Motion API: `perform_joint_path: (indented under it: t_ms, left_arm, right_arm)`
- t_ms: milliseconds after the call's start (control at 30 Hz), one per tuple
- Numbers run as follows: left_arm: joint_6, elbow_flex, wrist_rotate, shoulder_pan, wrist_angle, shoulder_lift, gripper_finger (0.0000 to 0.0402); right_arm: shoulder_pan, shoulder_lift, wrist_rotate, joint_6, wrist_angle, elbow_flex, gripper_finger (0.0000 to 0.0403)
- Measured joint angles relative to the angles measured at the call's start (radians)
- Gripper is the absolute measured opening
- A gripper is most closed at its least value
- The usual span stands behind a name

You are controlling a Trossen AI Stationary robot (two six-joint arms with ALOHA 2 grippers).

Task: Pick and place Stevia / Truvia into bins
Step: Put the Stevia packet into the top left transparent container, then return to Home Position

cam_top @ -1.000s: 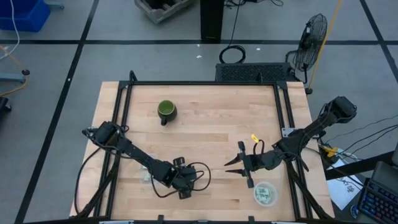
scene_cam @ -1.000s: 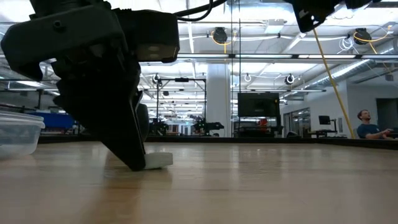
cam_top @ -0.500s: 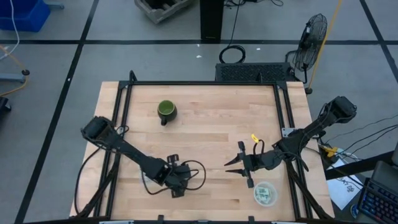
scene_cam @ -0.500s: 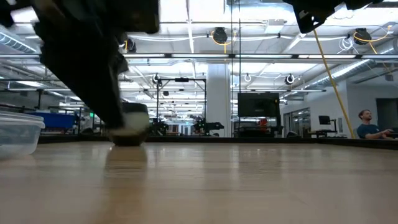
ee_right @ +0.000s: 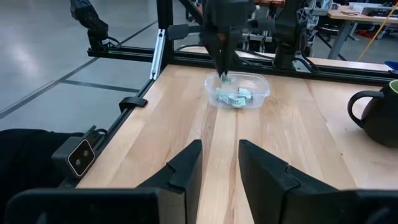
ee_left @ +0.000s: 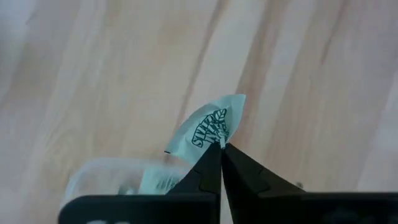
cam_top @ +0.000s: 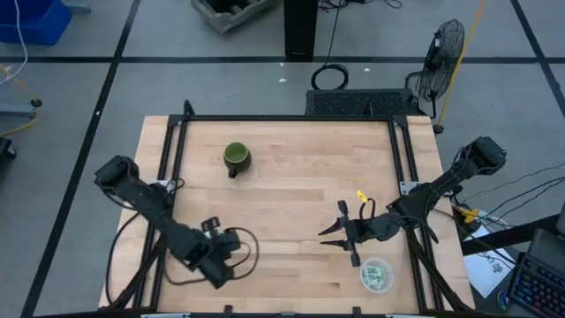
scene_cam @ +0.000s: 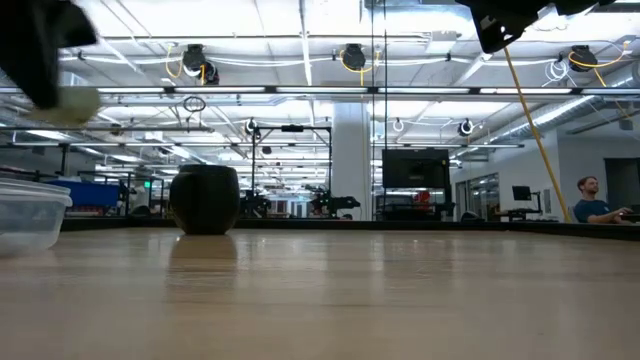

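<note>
High: left gripper (cam_top: 214,256) over the surface's (cam_top: 291,177) front-left corner; right gripper (cam_top: 340,233) idle beside the right bin (cam_top: 376,275).

Left wrist: fingers pinching a Stevia packet (ee_left: 205,129) by its edge, left bin (ee_left: 124,177) just beneath, so probably about to drop.

Right wrist: fingers spread, empty.

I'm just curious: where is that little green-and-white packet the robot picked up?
The packet is pinched in the left gripper, held just above the clear tub at the table's front-left, as the right wrist view shows.
</note>
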Motion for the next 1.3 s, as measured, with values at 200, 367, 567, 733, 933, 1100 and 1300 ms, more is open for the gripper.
perform_joint_path:
  t_ms: [200, 367, 567, 733, 933, 1100, 1300]
  left_arm:
    - [-0.170, 0.000, -0.080, -0.107, -0.143, -0.009, 0.0044]
    - [-0.330, 0.000, -0.109, -0.159, -0.254, -0.009, 0.0059]
    - [-0.408, -0.013, -0.111, -0.187, -0.271, -0.009, 0.0096]
    - [-0.467, -0.090, -0.101, -0.193, -0.260, -0.009, 0.0157]
    - [-0.440, -0.129, -0.311, -0.212, -0.165, -0.011, 0.0219]
    - [-0.147, -0.147, -0.544, -0.247, 0.173, -0.053, 0.0225]
    - [0.417, -0.326, -0.414, -0.177, 0.841, -0.152, 0.0199]
  right_arm:
    - [0.000, 0.000, -0.001, 0.000, 0.000, 0.000, 0.0100]
    - [0.000, 0.000, -0.001, 0.000, 0.003, 0.000, 0.0100]
    - [0.000, 0.000, -0.001, 0.000, 0.008, 0.000, 0.0100]
    - [0.000, 0.000, -0.001, 0.000, 0.008, 0.000, 0.0100]
    - [0.010, -0.001, -0.001, 0.000, 0.017, 0.000, 0.0100]
    - [0.026, -0.021, -0.001, 0.000, 0.023, 0.000, 0.0100]
    - [0.027, -0.021, -0.002, 0.001, 0.015, 0.000, 0.0100]
